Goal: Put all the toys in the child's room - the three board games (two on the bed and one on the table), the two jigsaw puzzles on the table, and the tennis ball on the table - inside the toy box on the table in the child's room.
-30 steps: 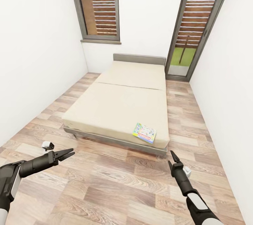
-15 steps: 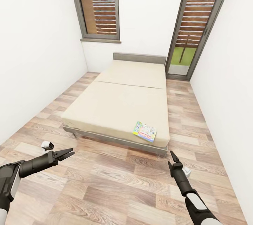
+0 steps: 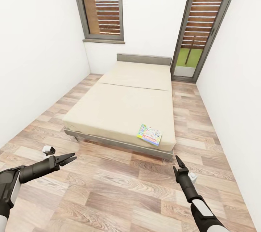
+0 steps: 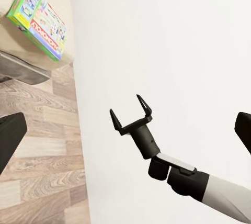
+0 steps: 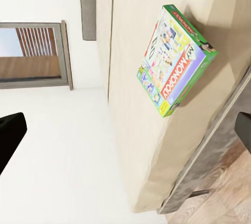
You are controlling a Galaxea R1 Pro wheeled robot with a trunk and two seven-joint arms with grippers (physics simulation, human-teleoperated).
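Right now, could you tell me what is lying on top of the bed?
One board game lies flat near a foot corner of the bed; the rest of the sheet is bare. Nothing covers it.

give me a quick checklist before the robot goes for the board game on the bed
1. Board game located: ok, it lies flat near the foot corner of the bed on the robot's right side.
2. Right hand free to grasp: ok, fingers spread, nothing between them.
3. Left hand free: ok, open and empty.
4. Floor between robot and bed free of obstacles: ok.
5. Game within reach: not ok, both hands hang short of the bed's edge.
6. Second game on the bed: none, just one shows on the sheet.
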